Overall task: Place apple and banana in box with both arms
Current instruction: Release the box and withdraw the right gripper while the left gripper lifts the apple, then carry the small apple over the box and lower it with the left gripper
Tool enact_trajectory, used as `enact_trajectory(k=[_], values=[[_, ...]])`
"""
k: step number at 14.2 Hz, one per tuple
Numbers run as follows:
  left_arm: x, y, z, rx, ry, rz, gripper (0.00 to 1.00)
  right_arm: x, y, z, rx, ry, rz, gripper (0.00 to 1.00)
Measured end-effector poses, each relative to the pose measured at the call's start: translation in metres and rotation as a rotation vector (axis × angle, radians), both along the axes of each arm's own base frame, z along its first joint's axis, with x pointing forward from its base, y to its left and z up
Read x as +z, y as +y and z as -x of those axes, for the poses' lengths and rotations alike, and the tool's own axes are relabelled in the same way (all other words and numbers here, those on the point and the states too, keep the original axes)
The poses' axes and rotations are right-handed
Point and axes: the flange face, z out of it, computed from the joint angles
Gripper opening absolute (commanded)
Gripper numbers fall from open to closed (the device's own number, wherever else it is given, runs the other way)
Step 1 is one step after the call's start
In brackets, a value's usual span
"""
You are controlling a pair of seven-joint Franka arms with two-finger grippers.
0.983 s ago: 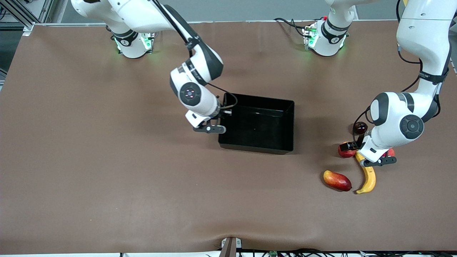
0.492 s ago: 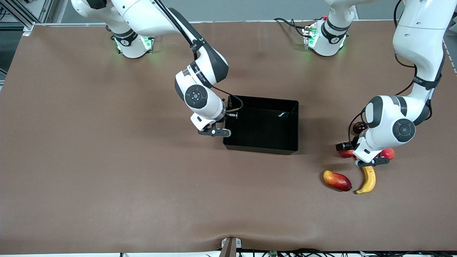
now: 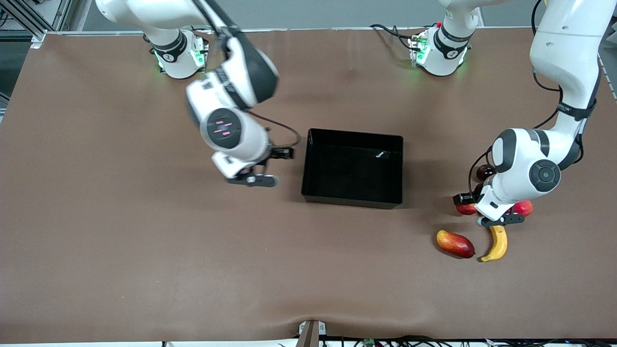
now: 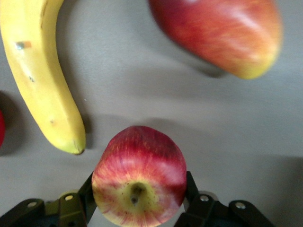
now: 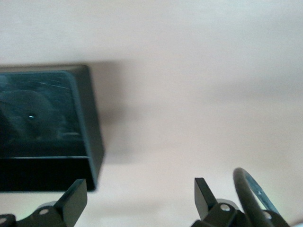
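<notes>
A brown table [image 3: 144, 250] is showing a plain, even surface. A glossy black box [image 3: 352, 200] is catching small pale glints inside. The banana [image 3: 496, 245] is showing bright yellow with dark tips and a few tiny dark flecks. The apple [image 4: 139, 177] is glowing red with fine streaks, fading to yellow around its brown stem dimple. A mango [image 3: 455, 243] is blending red into yellow-orange at one end. A red fruit [image 3: 523, 207] is looking smooth and even — a dark, almost black fruit [image 3: 483, 171] is sitting close by. The arms [image 3: 554, 58] are showing white shells with dark grey joints, and green lights are glowing at their bases.
</notes>
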Motion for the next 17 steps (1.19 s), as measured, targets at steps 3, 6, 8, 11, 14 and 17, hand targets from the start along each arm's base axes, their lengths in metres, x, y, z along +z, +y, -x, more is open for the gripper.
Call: enact_trajectory(k=[3,6,8,11,14,17], values=[[0.068,-0.039,0.005,-0.035,-0.025,-0.003,0.00,0.047,-0.075,-0.019,-0.068,0.095,0.046,1.00],[0.128,-0.095,0.023,-0.023,-0.023,-0.015,0.00,0.094,-0.149,-0.035,-0.165,0.074,0.058,1.00],[0.152,-0.141,0.038,0.009,-0.003,-0.021,0.00,0.136,-0.186,-0.033,-0.165,-0.020,0.090,1.00],[0.163,-0.208,0.062,0.058,0.005,-0.011,0.00,0.186,-0.237,-0.023,-0.094,-0.097,0.060,1.00],[0.158,-0.247,0.079,0.093,0.021,-0.005,0.00,0.211,-0.320,-0.008,0.037,-0.107,-0.017,1.00],[0.143,-0.284,0.092,0.144,0.028,0.007,0.00,0.214,-0.367,0.017,0.083,-0.100,-0.033,1.00]])
